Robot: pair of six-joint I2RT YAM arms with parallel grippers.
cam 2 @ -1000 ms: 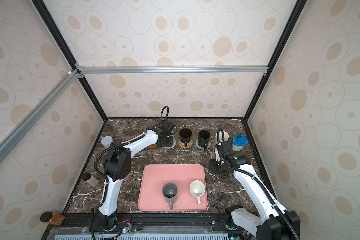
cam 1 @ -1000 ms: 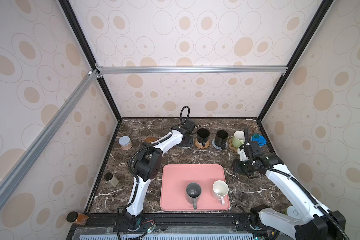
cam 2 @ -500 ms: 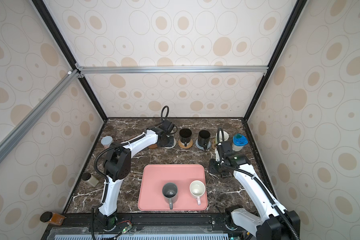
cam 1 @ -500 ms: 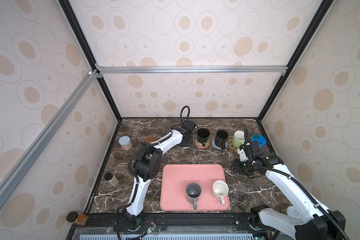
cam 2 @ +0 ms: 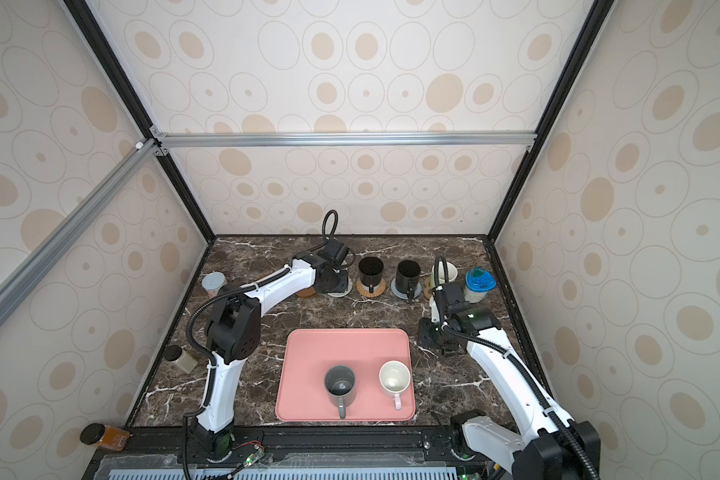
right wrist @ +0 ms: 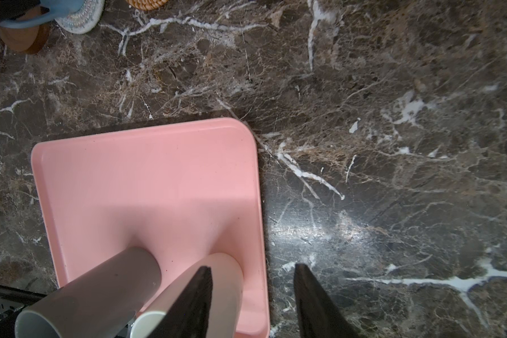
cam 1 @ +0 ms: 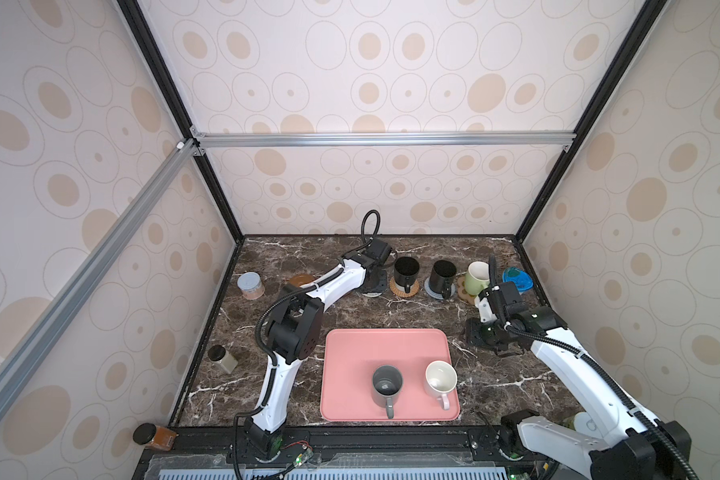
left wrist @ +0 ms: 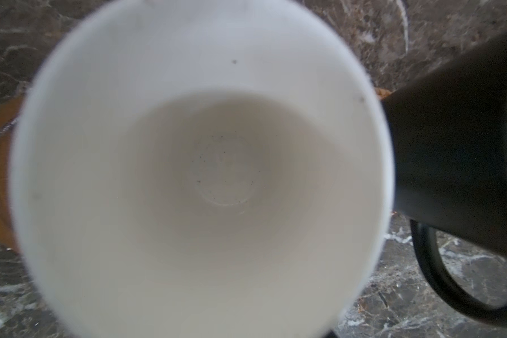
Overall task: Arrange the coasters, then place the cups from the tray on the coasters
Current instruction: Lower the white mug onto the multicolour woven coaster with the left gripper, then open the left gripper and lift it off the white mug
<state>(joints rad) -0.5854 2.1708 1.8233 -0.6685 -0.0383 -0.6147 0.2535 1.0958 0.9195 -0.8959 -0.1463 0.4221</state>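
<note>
The left gripper (cam 1: 371, 279) is hanging over the cream woven coaster (cam 1: 371, 294) in the far row. Its fingers are lying outside the wrist view, so I cannot tell whether they are clamping or letting go. The blue-handled white mug (left wrist: 199, 175) is sitting right beside them, probably on that coaster, just left of a black mug (cam 1: 405, 270) on the rattan coaster (cam 1: 395, 289). The right gripper (right wrist: 253, 295) is holding its fingers (right wrist: 316, 304) apart around nothing and hovering just right of the pink tray (cam 1: 350, 353). The grey mug (cam 1: 386, 384) and the pink-handled mug (cam 1: 439, 378) are standing on that tray.
</note>
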